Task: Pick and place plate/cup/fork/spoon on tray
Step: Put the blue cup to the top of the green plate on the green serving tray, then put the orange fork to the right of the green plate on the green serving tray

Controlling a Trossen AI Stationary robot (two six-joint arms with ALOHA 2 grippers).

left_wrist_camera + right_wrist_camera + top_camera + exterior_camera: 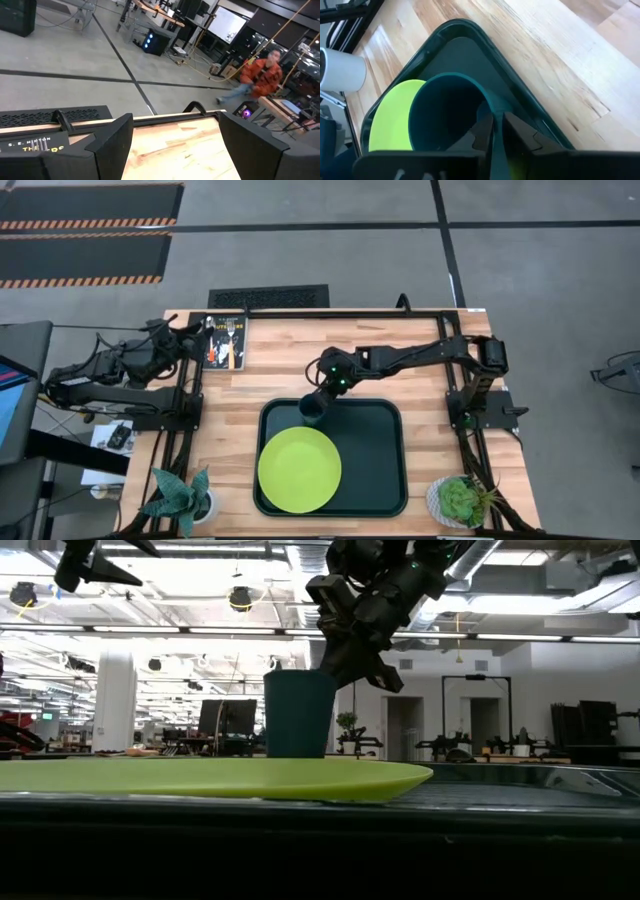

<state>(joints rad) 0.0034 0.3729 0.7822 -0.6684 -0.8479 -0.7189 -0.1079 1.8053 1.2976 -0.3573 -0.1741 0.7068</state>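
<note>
Right gripper [497,131] pinches cup [447,112] rim over tray [470,55]

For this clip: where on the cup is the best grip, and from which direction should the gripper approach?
The rim wall, from above. The cup stands upright and open-topped in the tray, beside the plate, so one finger fits inside and one outside. The right gripper already pinches it that way.

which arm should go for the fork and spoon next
Left. The left hand hangs open right beside the fork and spoon at the table's far left edge, while the right hand is shut on the cup over the tray.
</note>
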